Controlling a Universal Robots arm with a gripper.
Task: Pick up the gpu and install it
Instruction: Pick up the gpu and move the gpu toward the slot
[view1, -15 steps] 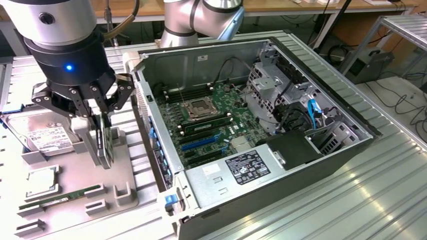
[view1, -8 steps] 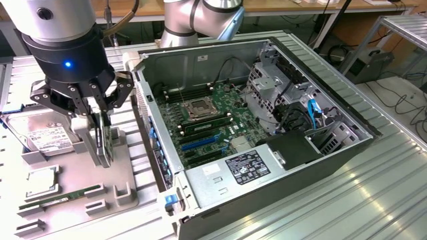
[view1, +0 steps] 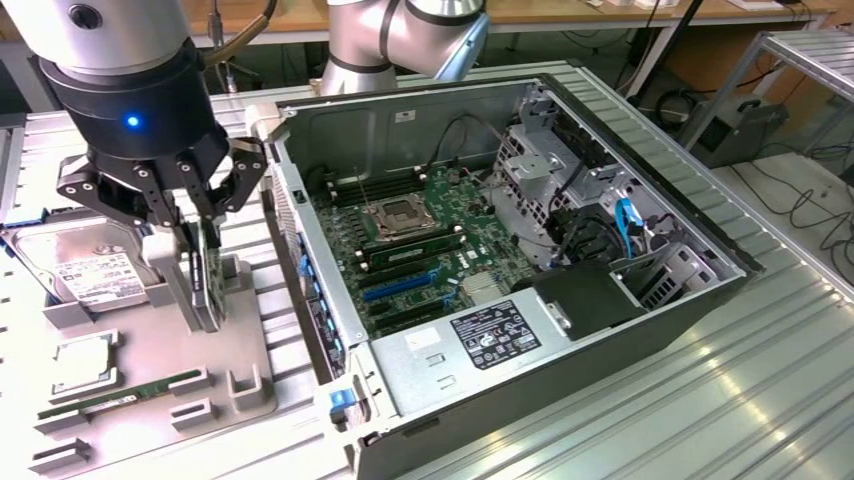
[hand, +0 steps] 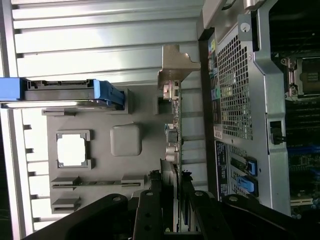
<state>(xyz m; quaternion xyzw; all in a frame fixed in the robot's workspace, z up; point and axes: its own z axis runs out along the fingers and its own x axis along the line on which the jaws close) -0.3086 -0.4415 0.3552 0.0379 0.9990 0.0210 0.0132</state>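
The gpu (view1: 210, 287) is a thin dark card standing on edge in a slot of the grey holder tray (view1: 247, 345), at the exterior view's left. My gripper (view1: 200, 228) hangs straight above it, with its black fingers (view1: 178, 200) closed on the card's upper edge. In the wrist view the gpu (hand: 172, 130) runs away from the gripper (hand: 172, 202), its silvery bracket (hand: 176, 62) at the far end, and a dark finger (hand: 150, 215) presses on each side. The open computer case (view1: 400, 100) lies to the exterior view's right, its green motherboard (view1: 424, 222) and blue slots (view1: 398, 287) exposed.
On the tray also lie a silver hard drive with a white label (view1: 83, 268), a square processor (view1: 80, 362) and a slim green memory stick (view1: 120, 395). The case's perforated side wall (hand: 235, 90) stands close beside the card. Ribbed metal table (view1: 641, 400) surrounds everything.
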